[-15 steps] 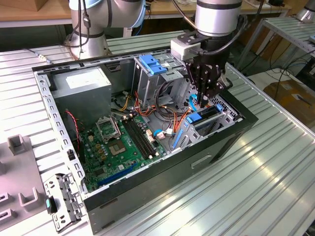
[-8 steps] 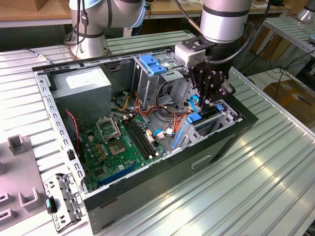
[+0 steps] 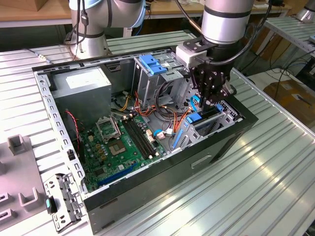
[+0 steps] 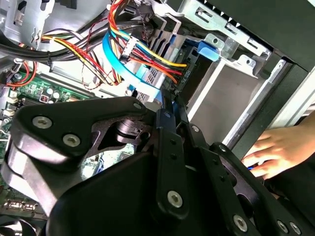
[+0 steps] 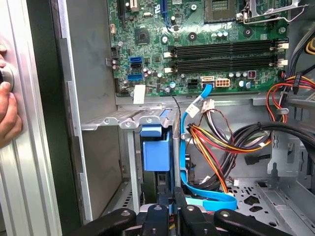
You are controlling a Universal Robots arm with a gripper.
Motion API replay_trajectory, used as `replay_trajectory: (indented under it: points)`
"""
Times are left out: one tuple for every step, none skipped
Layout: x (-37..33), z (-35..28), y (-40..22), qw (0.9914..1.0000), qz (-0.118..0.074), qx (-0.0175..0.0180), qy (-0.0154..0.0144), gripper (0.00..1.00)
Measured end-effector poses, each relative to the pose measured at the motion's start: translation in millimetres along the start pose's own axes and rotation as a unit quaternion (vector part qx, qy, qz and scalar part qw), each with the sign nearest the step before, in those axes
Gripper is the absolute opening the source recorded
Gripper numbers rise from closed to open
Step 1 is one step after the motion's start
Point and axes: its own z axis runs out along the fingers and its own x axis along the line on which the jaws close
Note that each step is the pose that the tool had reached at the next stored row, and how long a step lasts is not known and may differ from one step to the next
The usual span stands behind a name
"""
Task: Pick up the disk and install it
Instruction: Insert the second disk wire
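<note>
The gripper [image 3: 210,101], fingers clamped on the disk [image 5: 156,152] standing edgewise in the bay [image 5: 129,119], should press squarely along its rails.

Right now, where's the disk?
In the exterior view the disk stands on edge in the drive bay at the open case's right end, directly under the gripper, beside the orange cables.

We see a matt black metal gripper [image 3: 209,98] with shiny screw heads, the disk [image 5: 156,150] in smooth bright blue plastic, a glossy green motherboard [image 3: 120,140], dull grey sheet-metal drive cage [image 3: 157,81], and a ribbed, reflective aluminium table [image 3: 256,172].
</note>
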Motion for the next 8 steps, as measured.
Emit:
replay_trajectory:
  points:
    - [0.1, 0.0, -0.1, 1.00000, 0.000, 0.0000, 0.0000, 0.16]
    - [0.1, 0.0, -0.3, 1.00000, 0.000, 0.0000, 0.0000, 0.16]
    - [0.1, 0.1, -0.6, 1.00000, 0.000, 0.0000, 0.0000, 0.16]
    - [0.1, 0.2, -1.0, 1.00000, 0.000, 0.0000, -0.0002, 0.16]
    - [0.1, 0.2, -1.2, 1.00000, 0.000, 0.0000, -0.0004, 0.16]
    - [0.1, 0.2, -1.3, 1.00000, 0.000, 0.0000, -0.0004, 0.16]
    - [0.2, 0.2, -1.4, 1.00000, 0.000, 0.0000, -0.0004, 0.16]
    - [0.7, 0.3, -1.5, 1.00000, 0.000, -0.0001, -0.0006, 0.16]
